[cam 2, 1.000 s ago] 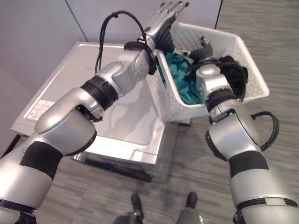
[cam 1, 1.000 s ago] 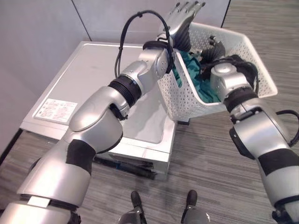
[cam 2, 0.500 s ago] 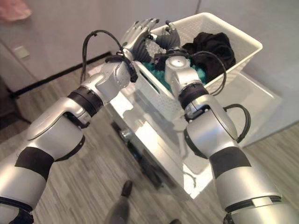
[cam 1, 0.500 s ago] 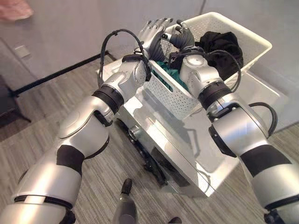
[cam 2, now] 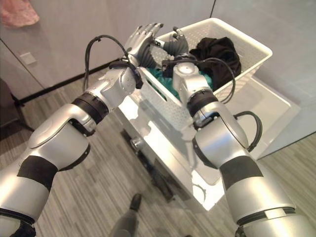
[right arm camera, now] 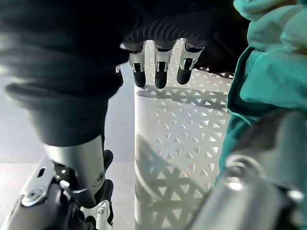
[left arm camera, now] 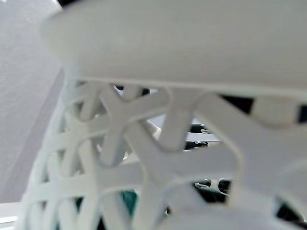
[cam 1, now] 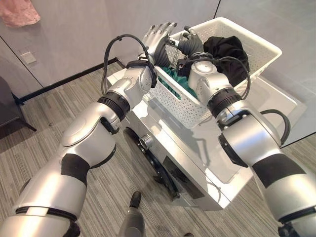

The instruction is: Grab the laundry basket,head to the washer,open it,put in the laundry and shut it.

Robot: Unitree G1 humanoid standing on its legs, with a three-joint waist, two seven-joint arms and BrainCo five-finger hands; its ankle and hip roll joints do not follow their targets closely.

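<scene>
A white lattice laundry basket (cam 1: 180, 101) hangs tilted just above the white washer (cam 1: 207, 148). It holds a teal cloth (cam 1: 178, 81) and a black garment (cam 1: 224, 49). My left hand (cam 1: 157, 37) lies flat against the outside of the basket's near end wall, fingers straight and pointing up. My right hand (cam 1: 191, 45) is inside that same wall; its fingers (right arm camera: 158, 72) curl at the rim, with the thumb (right arm camera: 93, 189) apart below and the teal cloth (right arm camera: 268, 62) beside it. The left wrist view looks at the lattice and rim (left arm camera: 158, 129) from very close.
The washer's dark round door (cam 1: 163, 175) and a knob (cam 1: 144, 142) face the striped grey floor (cam 1: 59, 123). Grey wall panels with a black baseboard (cam 1: 74, 79) stand behind. A pink cloth (cam 1: 19, 11) hangs at the upper left, and a dark piece of furniture (cam 1: 7, 106) sits at the left edge.
The whole view has swung round, so the camera moved. The basket, beside the washer a second ago, now hangs over its top. Both hands keep the same hold.
</scene>
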